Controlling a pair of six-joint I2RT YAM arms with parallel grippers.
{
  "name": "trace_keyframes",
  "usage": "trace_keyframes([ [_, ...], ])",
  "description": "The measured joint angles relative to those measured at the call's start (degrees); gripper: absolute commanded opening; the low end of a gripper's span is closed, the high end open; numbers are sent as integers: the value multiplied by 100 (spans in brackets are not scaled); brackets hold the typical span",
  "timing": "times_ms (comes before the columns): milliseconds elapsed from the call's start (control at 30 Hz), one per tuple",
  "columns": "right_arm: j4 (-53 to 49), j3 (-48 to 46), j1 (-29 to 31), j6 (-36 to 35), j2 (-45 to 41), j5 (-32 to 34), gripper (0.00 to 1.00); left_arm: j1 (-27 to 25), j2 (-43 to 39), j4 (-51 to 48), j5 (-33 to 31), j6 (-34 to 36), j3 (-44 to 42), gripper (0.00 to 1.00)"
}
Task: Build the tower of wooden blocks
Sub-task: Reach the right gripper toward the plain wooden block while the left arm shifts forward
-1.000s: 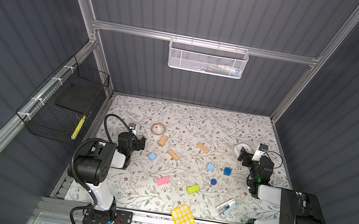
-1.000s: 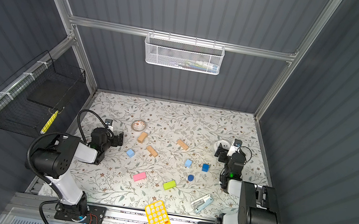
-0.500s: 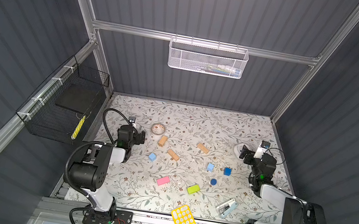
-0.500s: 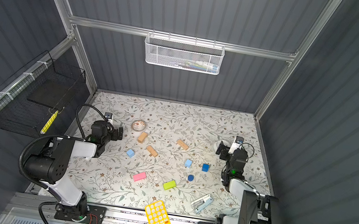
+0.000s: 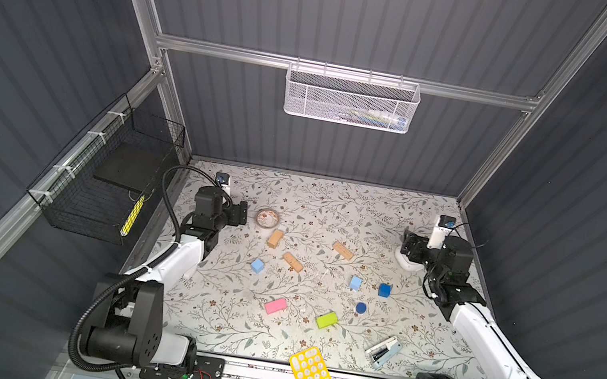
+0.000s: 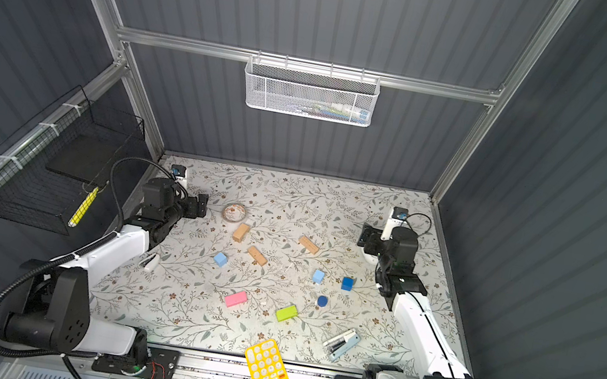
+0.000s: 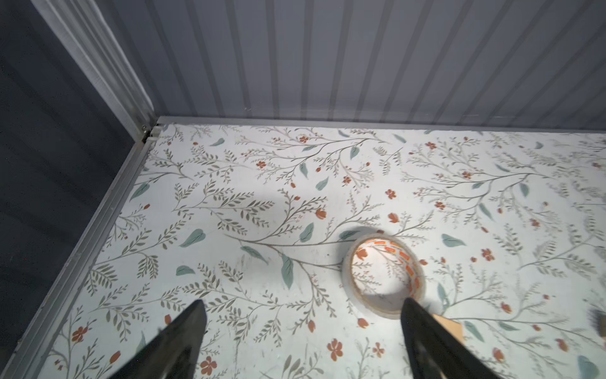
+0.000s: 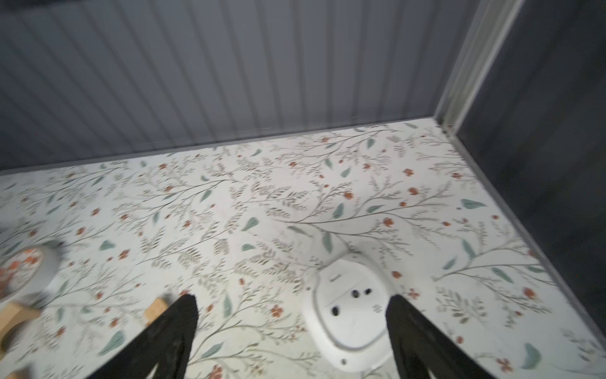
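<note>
Tan bars (image 5: 275,238) (image 5: 293,262) (image 5: 343,250): three lie flat and apart in the far middle of your surface (image 5: 333,204); the leftmost is near the tape roll (image 5: 268,217).
Light-blue cubes (image 5: 257,265) (image 5: 355,283): one is left of the bars, one is to the right, just beside the dark-blue cube (image 5: 384,290).
Dark-blue cylinder (image 5: 360,308): nearer you than that cube, apart from it.
Pink bar (image 5: 275,306), green bar (image 5: 327,320): near each other, not touching, toward the front.
Tower: not yet begun; you see every block lying singly.
Left tool (image 7: 303,301): released, fingers spread wide with nothing between them, beside the tape roll.
Right tool (image 8: 292,297): released and empty, by a white device (image 8: 347,315) at the far right.
Yellow calculator (image 5: 313,378): overhangs the front edge; the stapler (image 5: 382,352) lies to its right.
</note>
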Motion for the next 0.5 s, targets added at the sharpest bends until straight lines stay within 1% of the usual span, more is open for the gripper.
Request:
trace_keyframes([
  [100, -514, 317, 763, 122, 111, 72, 90, -544, -26, -560, -74, -258, 422, 89],
  [200, -857, 675, 1346, 313, 424, 83, 86, -1005, -26, -911, 20, -726, 739, 87],
  [300, -1113, 1003, 1840, 551, 826, 59, 84, -1172, -26, -1045, 79, -1104, 785, 86],
  [433, -1456, 1508, 2398, 785, 1443, 35, 81, -1351, -61, -1270, 17, -1410, 758, 86],
  [500, -1628, 1814, 2643, 896, 1781, 26, 80, -1384, -201, -1290, -35, -1523, 614, 86],
])
